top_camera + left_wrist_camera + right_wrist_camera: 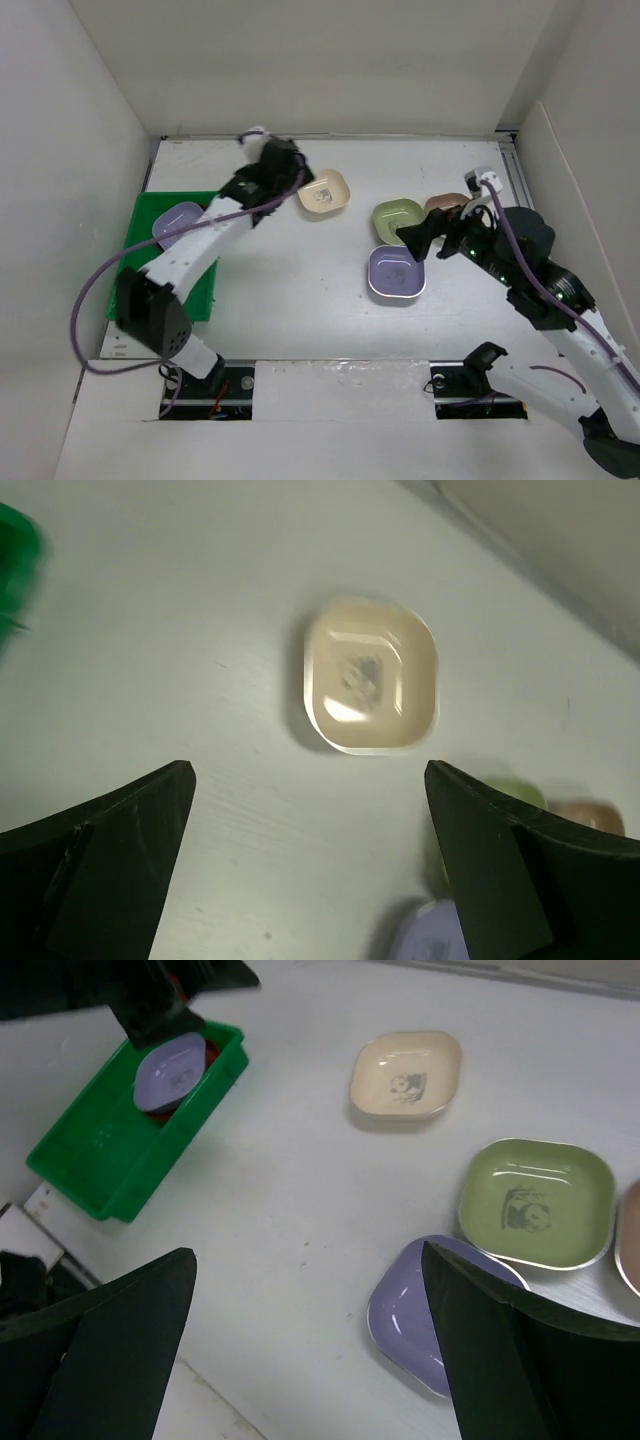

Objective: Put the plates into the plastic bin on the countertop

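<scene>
Where the green bin [95,1140] sits, a lavender plate [170,1068] lies inside.

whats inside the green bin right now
A lavender plate lies in the green bin, resting on a red-brown dish of which only an edge shows. How many plates lie under it is hidden; the left arm covers part of the bin from above.

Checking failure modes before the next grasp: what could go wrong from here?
The cream plate lies flat and shallow under the open left gripper; the grip may slip off its low rim or shove it.
The near lavender plate, light green plate and tan-pink plate sit crowded by the open right gripper; taking one may knock another.
In the plastic bin the stacked lavender plate rests on a red-brown plate; another dropped there could slide.
</scene>
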Available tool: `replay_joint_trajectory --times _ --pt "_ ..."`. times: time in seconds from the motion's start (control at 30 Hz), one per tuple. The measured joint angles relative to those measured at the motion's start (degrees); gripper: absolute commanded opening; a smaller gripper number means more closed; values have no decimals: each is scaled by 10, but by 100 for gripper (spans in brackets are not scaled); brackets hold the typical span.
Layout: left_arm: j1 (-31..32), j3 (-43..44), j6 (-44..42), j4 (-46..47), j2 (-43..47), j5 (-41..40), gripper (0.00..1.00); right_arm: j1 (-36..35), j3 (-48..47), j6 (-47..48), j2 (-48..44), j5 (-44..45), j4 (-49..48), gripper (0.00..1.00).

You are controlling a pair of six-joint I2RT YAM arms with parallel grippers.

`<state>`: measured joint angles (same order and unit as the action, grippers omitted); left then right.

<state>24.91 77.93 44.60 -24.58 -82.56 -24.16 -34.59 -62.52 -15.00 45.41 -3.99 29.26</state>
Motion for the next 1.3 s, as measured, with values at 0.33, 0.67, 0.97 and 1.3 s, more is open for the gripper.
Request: replay_joint_trajectory --times 0.33,0.67,0.97,1.3 --pt "273 177 -19 5 -335 27 96 3 -84 -34 -93 176 72 100" --pt "312 155 -1 0 -365 38 77 5 -91 -38 -101 206 115 100" --pt "314 65 21 11 -353 38 26 5 -85 -38 -101 199 114 100" --pt "332 -46 90 -43 -211 -12 0 5 -81 -38 -101 189 108 100"
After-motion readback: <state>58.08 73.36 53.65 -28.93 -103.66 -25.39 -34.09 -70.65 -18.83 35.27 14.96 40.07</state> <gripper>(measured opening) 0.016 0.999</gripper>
